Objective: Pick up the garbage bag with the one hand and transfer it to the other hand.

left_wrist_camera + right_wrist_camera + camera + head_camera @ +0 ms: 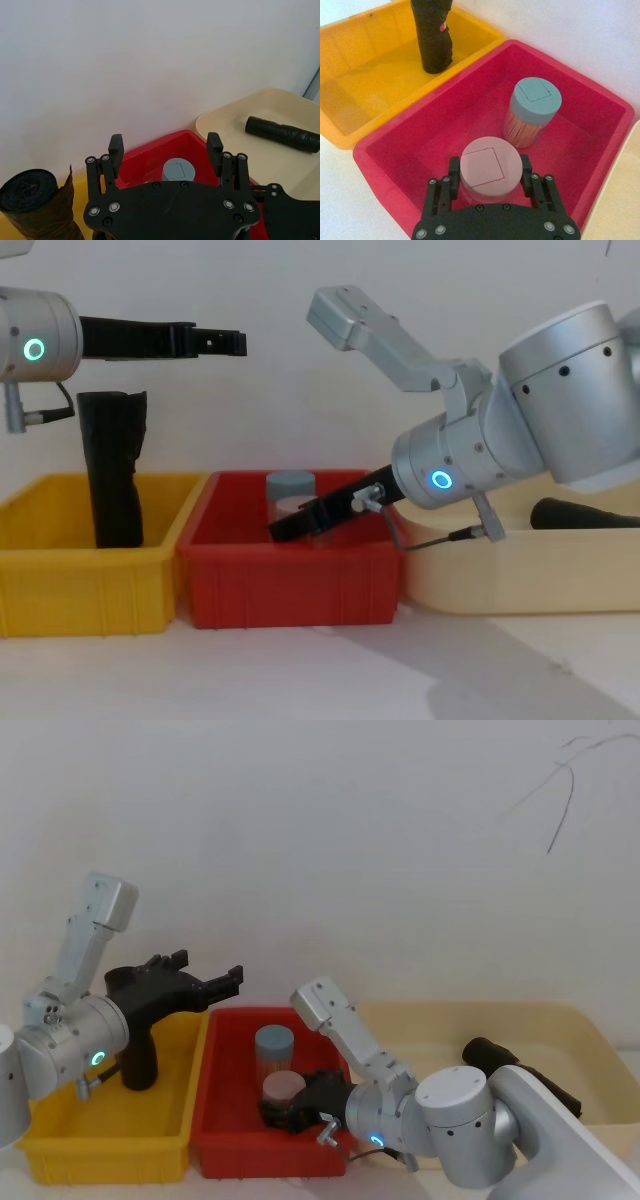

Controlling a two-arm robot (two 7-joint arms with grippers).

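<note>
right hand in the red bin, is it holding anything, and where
Cannot be told: the right hand has its fingers either side of the pink-lidded jar, at the lid.

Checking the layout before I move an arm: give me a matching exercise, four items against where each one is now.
Items:
1. garbage bag
2. pink-lidded jar
3. unlabelled black roll
4. left gripper

Places:
A. lying in the cream tray
B. between the right gripper fingers, in the red bin
C. standing upright in the yellow bin
D. open, up in the air above the yellow and red bins

Pairs: 1-C, 2-B, 3-A, 4-D
</note>
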